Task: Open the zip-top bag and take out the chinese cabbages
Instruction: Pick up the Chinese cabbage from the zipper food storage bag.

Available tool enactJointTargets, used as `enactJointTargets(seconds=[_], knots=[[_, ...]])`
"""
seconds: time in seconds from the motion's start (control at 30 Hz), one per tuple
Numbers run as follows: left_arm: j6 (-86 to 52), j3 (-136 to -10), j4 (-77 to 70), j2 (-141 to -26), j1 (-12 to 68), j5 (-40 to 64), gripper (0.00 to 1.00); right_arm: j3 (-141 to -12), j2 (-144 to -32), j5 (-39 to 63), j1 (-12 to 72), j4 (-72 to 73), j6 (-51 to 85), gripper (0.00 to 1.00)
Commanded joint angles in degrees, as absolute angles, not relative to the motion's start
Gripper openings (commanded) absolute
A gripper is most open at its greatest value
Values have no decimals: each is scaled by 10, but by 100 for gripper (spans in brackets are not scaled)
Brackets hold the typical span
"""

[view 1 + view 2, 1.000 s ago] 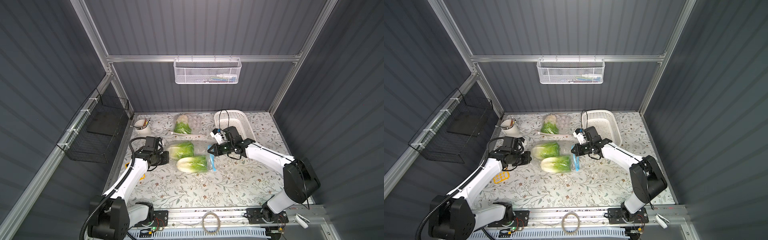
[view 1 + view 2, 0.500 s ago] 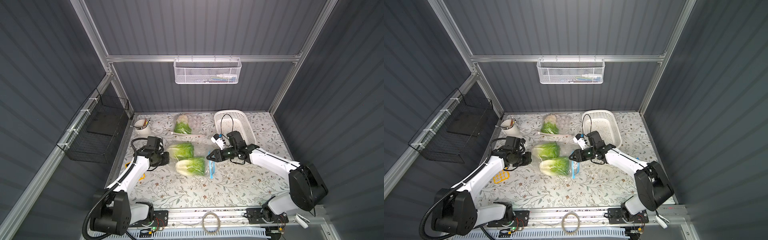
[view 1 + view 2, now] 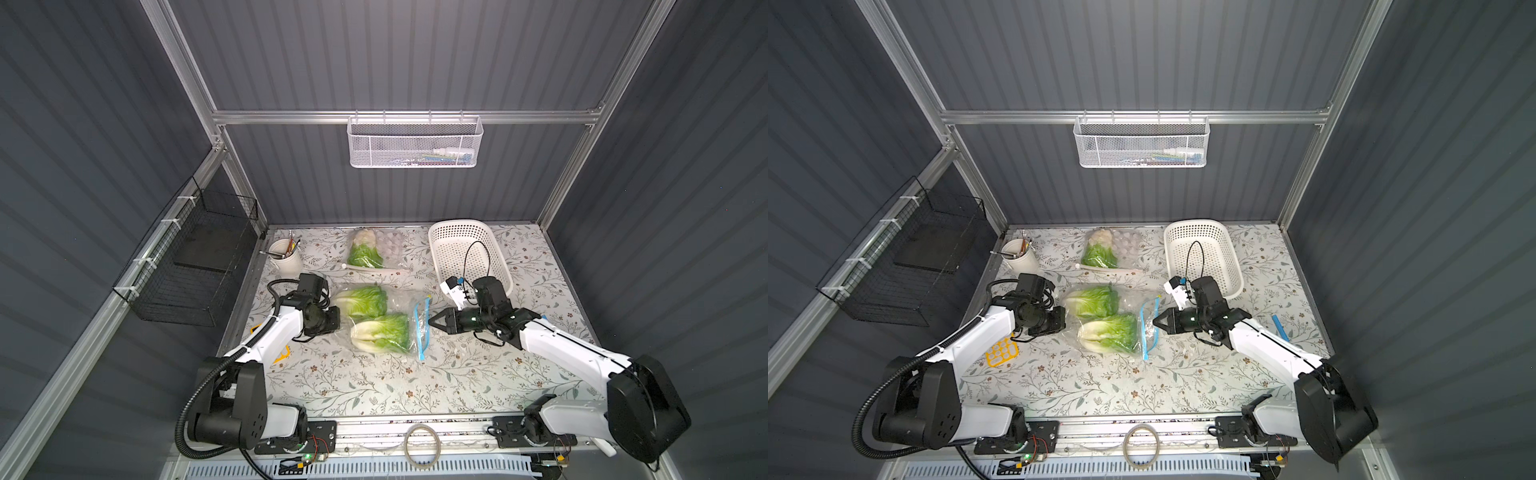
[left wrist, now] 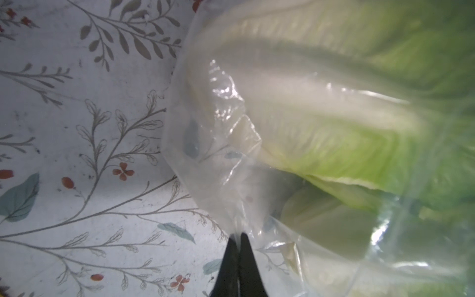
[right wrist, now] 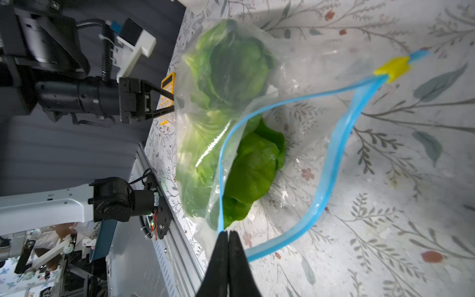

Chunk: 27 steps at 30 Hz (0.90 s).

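**No readable text in any view**

No word, number, brand or sign can be made out.

- The zip-top bag (image 5: 303, 77) near the table's centre shows only clear film, a plain blue zip strip and a plain yellow slider.
- The packets (image 3: 451, 154) in the white mesh wall basket (image 3: 415, 141), at 12 o'clock above the table, have coloured faces too small to read.
- The small yellow calculator-like item (image 3: 1003, 352), at 8 o'clock on the table, shows pale keys with no figures that can be made out.
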State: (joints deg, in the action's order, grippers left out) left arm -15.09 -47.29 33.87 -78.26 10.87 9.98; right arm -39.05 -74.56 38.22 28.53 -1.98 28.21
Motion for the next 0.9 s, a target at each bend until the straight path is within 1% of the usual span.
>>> enactJointTargets(seconds=[0.0,0.27,0.53,0.6,0.63,0.67,0.87], knots=[[-150,-482,353,-786,105,114,0,-384,-781,404,284,53,327,0],[-150,-482,353,-784,106,117,0,-388,-868,451,285,166,397,0],[-151,-482,353,-784,105,122,0,-392,-914,456,301,206,432,7],[-151,-482,354,-783,106,121,0,-395,-919,456,310,207,432,12],[-150,-482,354,-782,105,120,0,-396,-920,457,314,207,432,18],[-152,-482,354,-782,105,120,0,-396,-920,458,316,207,432,21],[-152,-482,353,-784,105,122,0,-385,-914,460,320,221,446,34]])
